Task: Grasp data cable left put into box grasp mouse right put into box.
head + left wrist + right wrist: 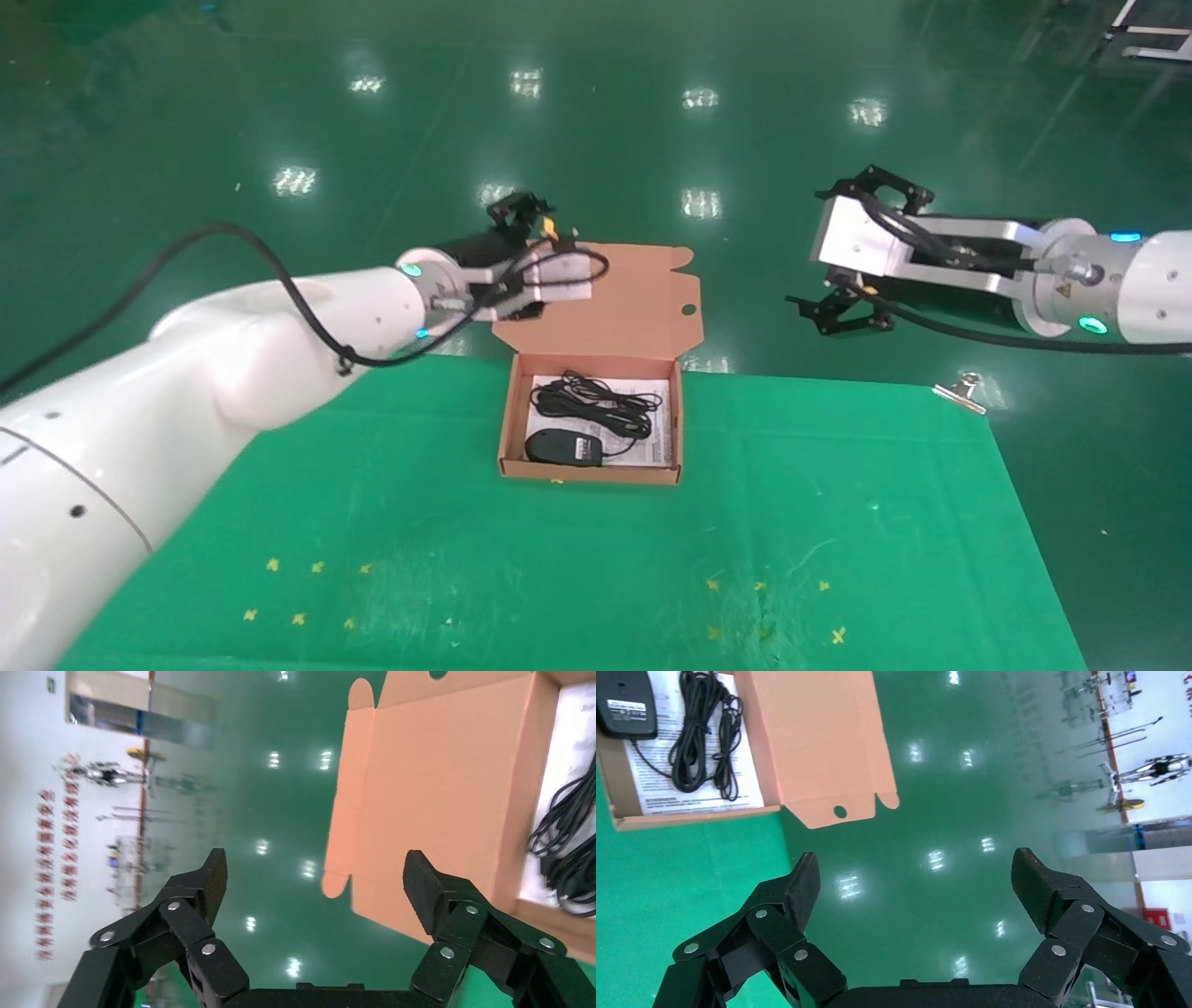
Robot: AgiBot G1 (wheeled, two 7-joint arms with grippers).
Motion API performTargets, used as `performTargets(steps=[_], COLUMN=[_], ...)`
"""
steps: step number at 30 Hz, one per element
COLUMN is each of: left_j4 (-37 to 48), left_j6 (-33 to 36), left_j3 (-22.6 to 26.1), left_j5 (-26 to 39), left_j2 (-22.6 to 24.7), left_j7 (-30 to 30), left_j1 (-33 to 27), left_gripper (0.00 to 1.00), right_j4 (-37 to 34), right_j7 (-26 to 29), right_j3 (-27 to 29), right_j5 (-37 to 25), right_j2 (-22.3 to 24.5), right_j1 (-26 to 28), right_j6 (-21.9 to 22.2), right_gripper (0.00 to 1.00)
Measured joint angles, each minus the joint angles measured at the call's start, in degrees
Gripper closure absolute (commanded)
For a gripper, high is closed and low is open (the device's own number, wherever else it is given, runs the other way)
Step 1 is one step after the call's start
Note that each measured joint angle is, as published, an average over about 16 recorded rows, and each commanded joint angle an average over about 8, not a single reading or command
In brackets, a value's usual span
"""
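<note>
The orange-brown box stands open on the green table, its lid tilted back. Inside, the black data cable lies as a loose bundle at the back. The black mouse lies in front of it, on a white printed sheet. My left gripper is open and empty, raised beside the lid's left edge. In the left wrist view the lid and cable show. My right gripper is open and empty, held off the table's back right. In its wrist view the mouse and cable show.
A metal binder clip sits at the back right corner of the green table cloth. Small yellow marks dot the cloth near the front. Shiny green floor lies beyond the table's back edge.
</note>
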Motion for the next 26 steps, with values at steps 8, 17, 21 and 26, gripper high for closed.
performTargets(steps=[8, 17, 21, 26], left_j4=[-3.36, -8.66, -10.3, -11.67], left_j6=[6.76, 16.3, 19.26, 21.72], left_j3=[-4.71, -11.28, -13.32, -15.01], left_j5=[-7.62, -18.07, -21.31, -24.01], left_j2=[-4.28, -10.42, -12.33, -13.91], left_j7=[-0.61, -1.21, -1.39, -1.55], left_j1=[2.69, 7.1, 8.47, 9.61], left_gripper=[0.0, 0.0, 0.0, 0.0], right_j4=[0.35, 1.12, 1.36, 1.56], right_j7=[-0.26, -0.49, -0.57, -0.63], right_j3=[7.18, 16.67, 19.61, 22.06], right_j5=[3.9, 9.61, 11.39, 12.86], right_j2=[0.44, 1.22, 1.46, 1.66], right_j1=[-4.28, -10.83, -12.87, -14.56], right_j6=[-7.35, -15.6, -18.17, -20.29], right_gripper=[0.0, 0.0, 0.0, 0.0])
